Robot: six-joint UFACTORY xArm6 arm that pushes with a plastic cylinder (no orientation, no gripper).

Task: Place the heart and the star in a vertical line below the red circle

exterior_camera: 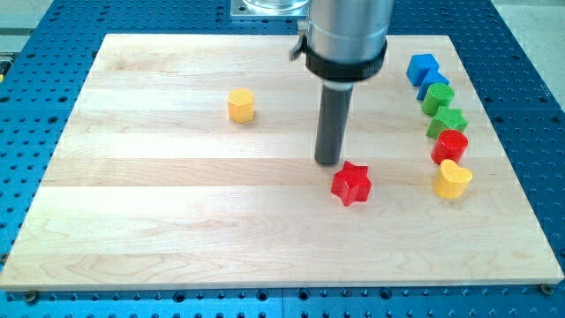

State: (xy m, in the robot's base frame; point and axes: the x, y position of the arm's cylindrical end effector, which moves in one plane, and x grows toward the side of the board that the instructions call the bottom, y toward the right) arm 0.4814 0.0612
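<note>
No writing is seen. My tip (329, 162), a bare rod holding nothing, is set just above-left of the red star (351, 184); the yellow heart (452, 179) lies below the red circle (450, 145) near the table's (177, 230) right edge.

A pale wooden bench (177, 221) is seen. A yellow hexagon block (240, 105) is set alone at the view's upper left, a red star (351, 184) near the middle. Down the right edge (top to bottom) are ranged a blue cube (423, 68), a blue block (435, 87), a green block (438, 100), a green star (448, 122), a red circle (450, 146) and a yellow heart (452, 179).
</note>
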